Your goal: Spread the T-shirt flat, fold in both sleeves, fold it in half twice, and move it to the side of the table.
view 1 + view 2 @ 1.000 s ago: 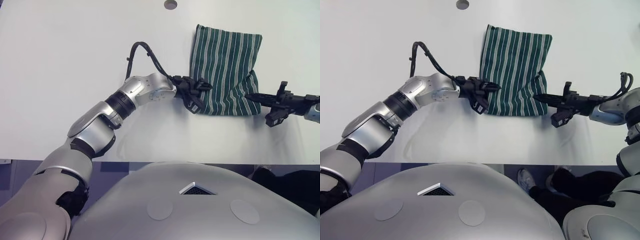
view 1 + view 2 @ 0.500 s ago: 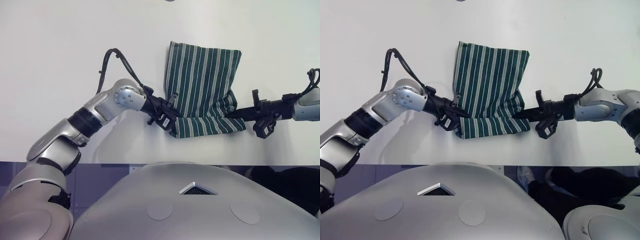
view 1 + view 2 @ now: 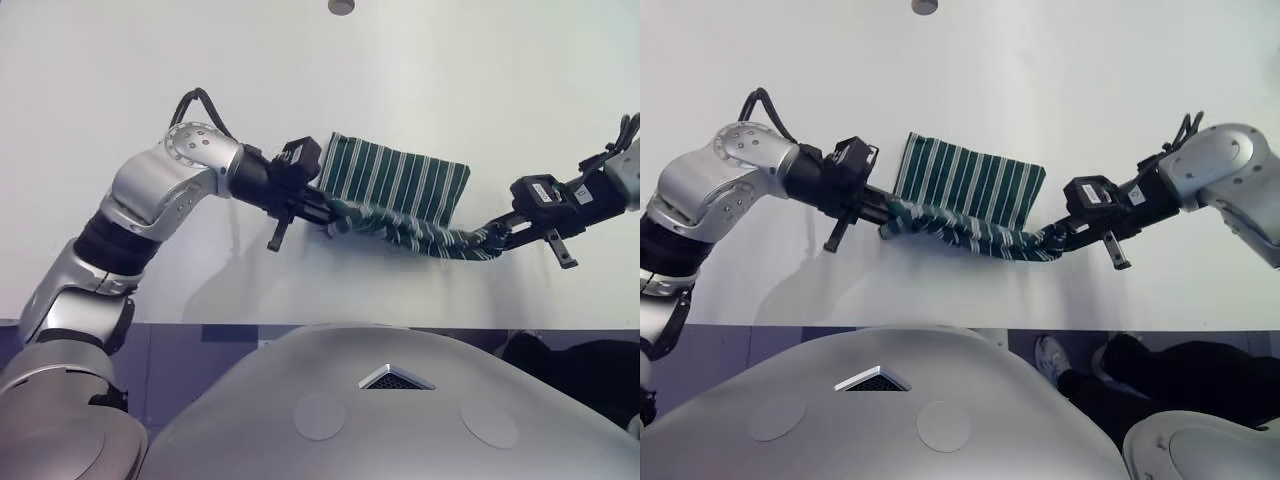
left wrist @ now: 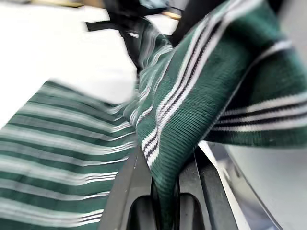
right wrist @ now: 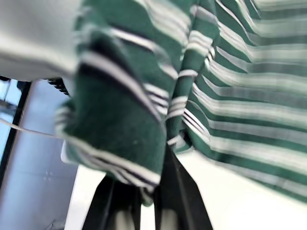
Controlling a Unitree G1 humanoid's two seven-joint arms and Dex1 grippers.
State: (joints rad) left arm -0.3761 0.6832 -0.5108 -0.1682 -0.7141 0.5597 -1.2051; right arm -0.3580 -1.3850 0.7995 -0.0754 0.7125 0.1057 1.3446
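Note:
The green T-shirt (image 3: 395, 178) with white stripes is folded into a narrow band on the white table (image 3: 150, 60). Its near edge is lifted off the surface and sags between the two arms. My left gripper (image 3: 328, 211) is shut on the T-shirt's near left corner. My right gripper (image 3: 497, 234) is shut on the near right corner. In the left wrist view the striped cloth (image 4: 192, 91) is pinched between the dark fingers (image 4: 129, 182). The right wrist view shows the cloth (image 5: 124, 105) bunched over the fingers (image 5: 175, 191).
A small grey round disc (image 3: 341, 7) is set in the table at the far edge. Bare white tabletop extends to the left and right of the shirt. The table's near edge (image 3: 200, 322) runs just below the arms.
Both grippers have risen and carried the shirt's near edge up, so the cloth looks shorter. The head view did not shift between frames.

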